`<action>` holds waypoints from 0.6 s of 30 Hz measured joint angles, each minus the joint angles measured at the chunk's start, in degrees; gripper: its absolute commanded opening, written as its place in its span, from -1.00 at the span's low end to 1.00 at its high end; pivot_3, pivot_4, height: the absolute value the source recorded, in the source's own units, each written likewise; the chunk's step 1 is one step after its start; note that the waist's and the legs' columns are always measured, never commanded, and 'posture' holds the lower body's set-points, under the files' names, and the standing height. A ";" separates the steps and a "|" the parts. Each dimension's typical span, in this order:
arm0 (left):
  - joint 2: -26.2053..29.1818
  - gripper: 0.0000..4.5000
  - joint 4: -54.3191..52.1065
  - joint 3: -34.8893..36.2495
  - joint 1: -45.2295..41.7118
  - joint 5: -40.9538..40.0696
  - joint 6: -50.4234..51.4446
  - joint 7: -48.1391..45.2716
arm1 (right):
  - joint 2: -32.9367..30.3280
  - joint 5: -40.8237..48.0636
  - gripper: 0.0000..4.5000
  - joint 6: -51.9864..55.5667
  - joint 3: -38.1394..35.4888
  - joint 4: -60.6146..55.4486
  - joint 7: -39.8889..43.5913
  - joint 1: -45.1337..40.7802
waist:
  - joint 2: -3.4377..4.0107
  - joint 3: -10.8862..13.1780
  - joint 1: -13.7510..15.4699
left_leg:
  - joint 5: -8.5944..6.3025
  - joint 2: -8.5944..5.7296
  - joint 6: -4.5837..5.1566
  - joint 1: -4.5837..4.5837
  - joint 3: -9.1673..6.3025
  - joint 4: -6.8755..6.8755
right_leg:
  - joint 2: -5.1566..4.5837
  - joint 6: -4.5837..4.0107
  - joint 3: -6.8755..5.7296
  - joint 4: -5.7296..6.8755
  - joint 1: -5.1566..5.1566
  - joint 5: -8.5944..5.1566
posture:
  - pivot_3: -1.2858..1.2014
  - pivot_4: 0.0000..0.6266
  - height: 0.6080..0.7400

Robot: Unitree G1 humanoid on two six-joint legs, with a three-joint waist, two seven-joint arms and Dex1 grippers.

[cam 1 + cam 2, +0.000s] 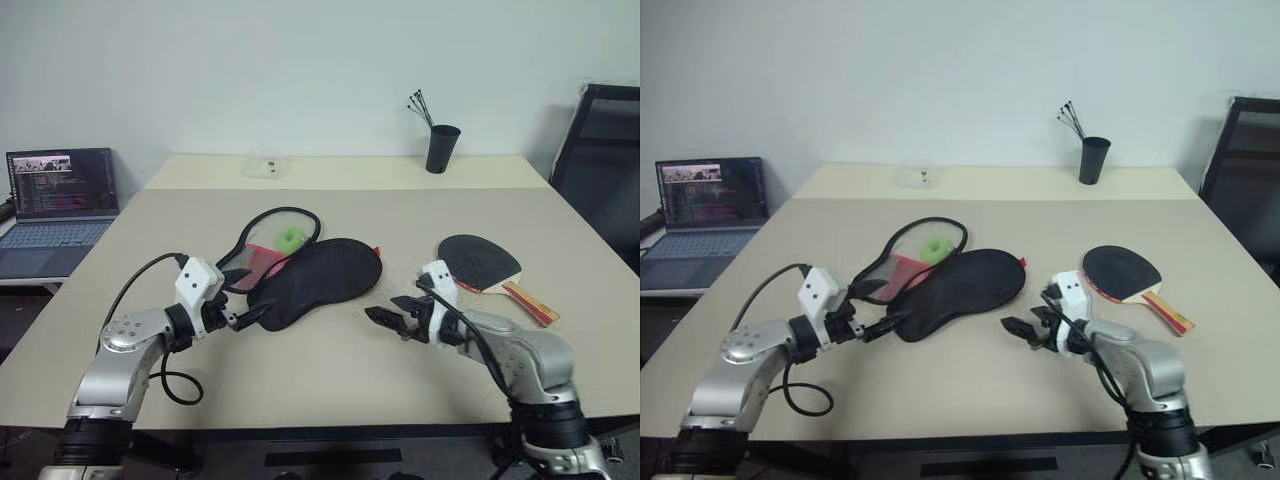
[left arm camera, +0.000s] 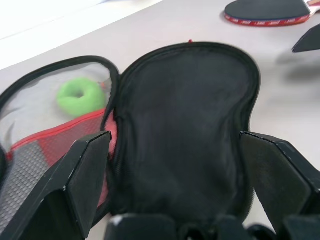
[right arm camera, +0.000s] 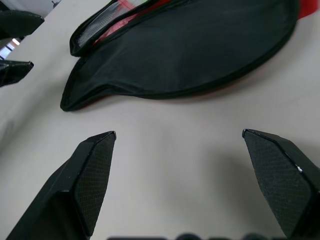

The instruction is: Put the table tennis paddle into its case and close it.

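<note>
The soft black fabric paddle-shaped zip case lies unzipped and spread open near the middle of the pale beige table, its mesh half with the red logo panel and lime-green ring tag folded out toward the far left. The table tennis paddle with black rubber face, red edge and tan wooden handle lies flat well to the right of the case, handle pointing toward the right near edge; it is not yet inside. The left gripper sits just at the narrow near end of the case, fingers spread wide and holding nothing; whether a fingertip touches the fabric cannot be told. The right gripper hovers between case and paddle, fingers likewise spread wide and empty. Judgement: the paddle should be light and rigid, its rubber face grippy but lying flush, so the handle or an overhanging edge is the practical hold. The case looks limp and likely to slide or fold, so pinching its rim near the zip should steady it.
</note>
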 measured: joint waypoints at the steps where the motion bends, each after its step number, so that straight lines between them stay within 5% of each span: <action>1: 0.14 1.00 1.40 -0.05 -0.91 0.55 -0.74 -0.28 | 1.52 -0.87 0.98 -0.29 0.03 2.50 -1.33 -1.57 | 0.00 0.00 -0.02 | 0.00 0.01 0.01 -0.01 0.00 0.01 | 0.00 0.02 -0.01 0.01 -0.01 0.02 | 0.03 -0.52 1.00; 18: 2.28 1.00 3.25 0.89 -2.03 1.79 -3.19 -0.91 | 19.26 0.32 0.98 -3.58 -7.40 20.92 -10.70 -14.32 | -0.01 0.00 -0.22 | 0.00 0.10 0.01 -0.02 0.15 -0.08 | 0.01 0.01 0.13 0.06 -0.15 0.03 | 0.03 -0.52 1.00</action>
